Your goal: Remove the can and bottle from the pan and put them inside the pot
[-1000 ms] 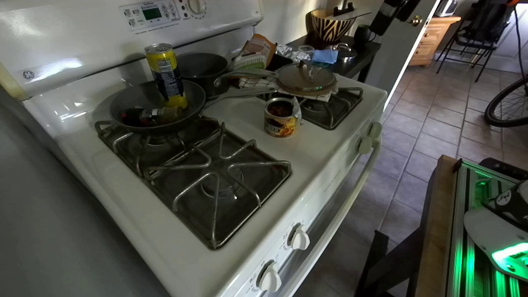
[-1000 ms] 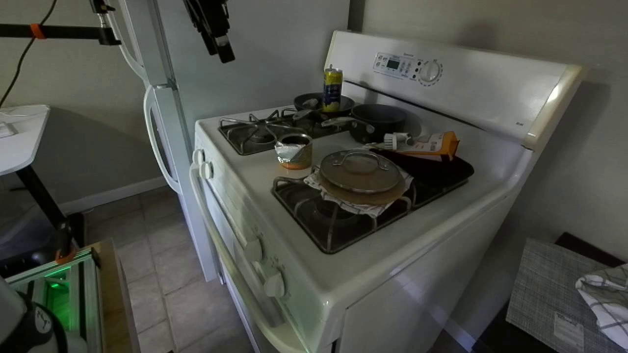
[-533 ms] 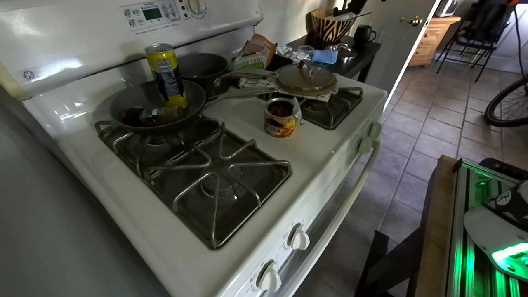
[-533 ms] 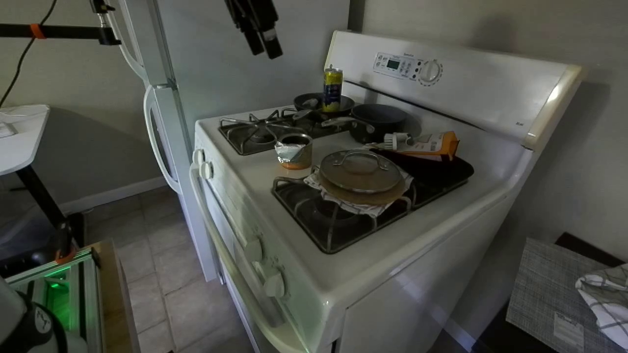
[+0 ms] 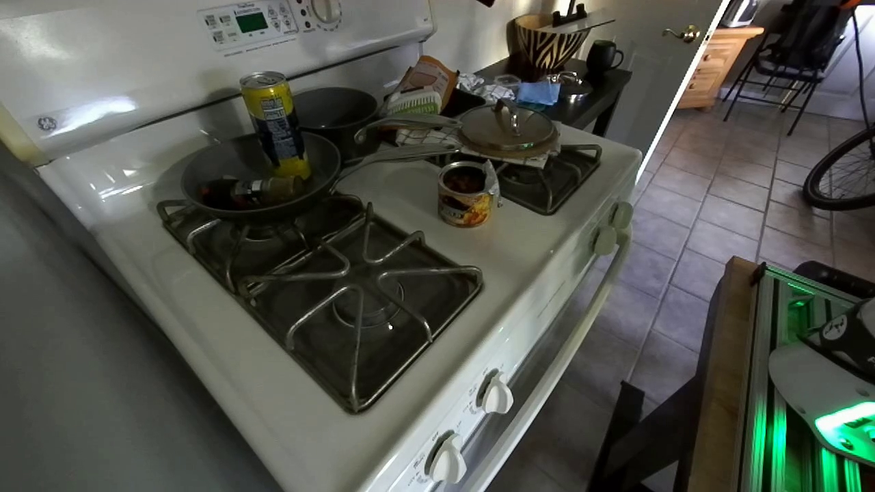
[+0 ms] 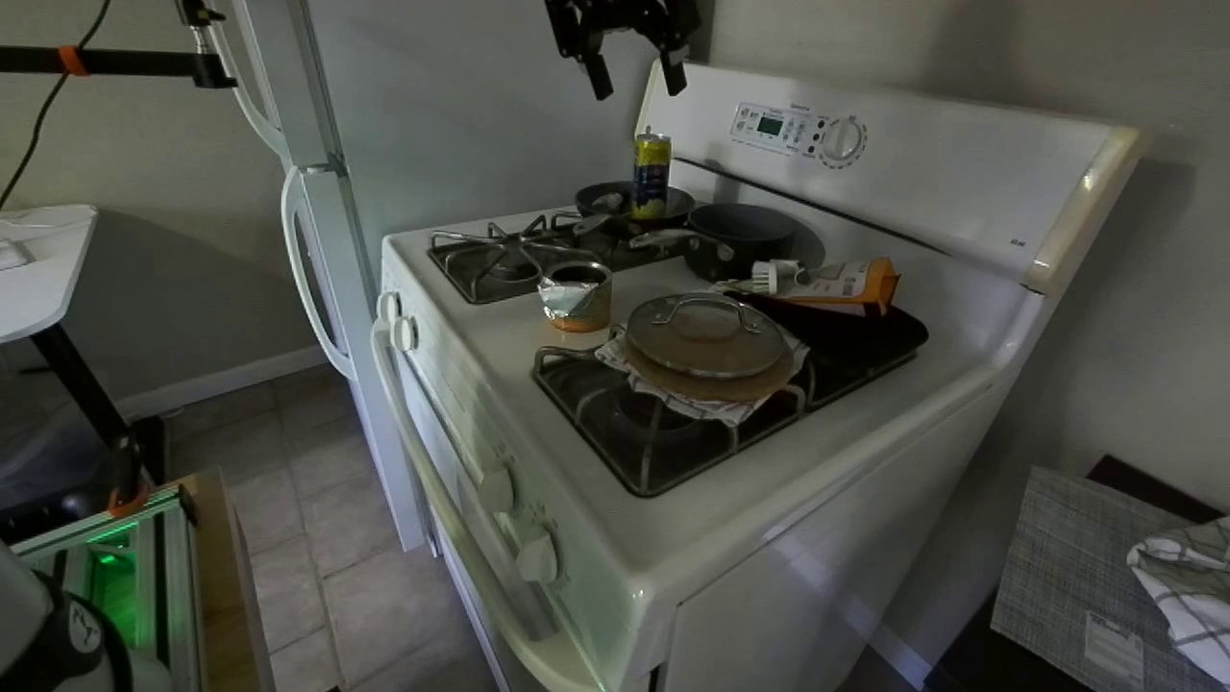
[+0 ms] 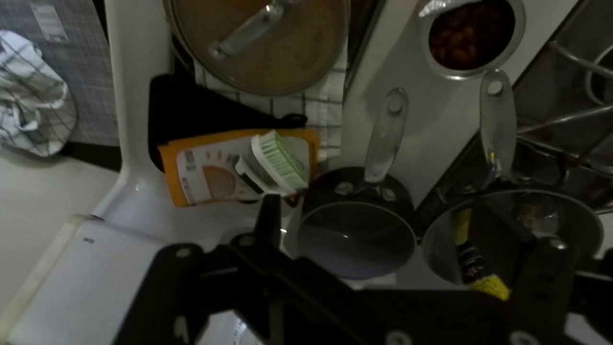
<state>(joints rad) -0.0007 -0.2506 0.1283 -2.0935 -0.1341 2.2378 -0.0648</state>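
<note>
Two things sat in the pan [image 5: 225, 160]: can [image 5: 275, 126] standing, bottle [image 5: 253, 192] on its side. Gripper [image 6: 639, 89] hung clear of both, spread wide, holding nothing. Can looked slick and dentable, best pinched lightly at mid-height; bottle likely stiffer, best across its middle.

Can [image 5: 275, 126], bottle [image 5: 258, 191] in pan [image 5: 222, 157]; pot [image 5: 335, 108] beside pan on stove [image 5: 516, 236].
</note>
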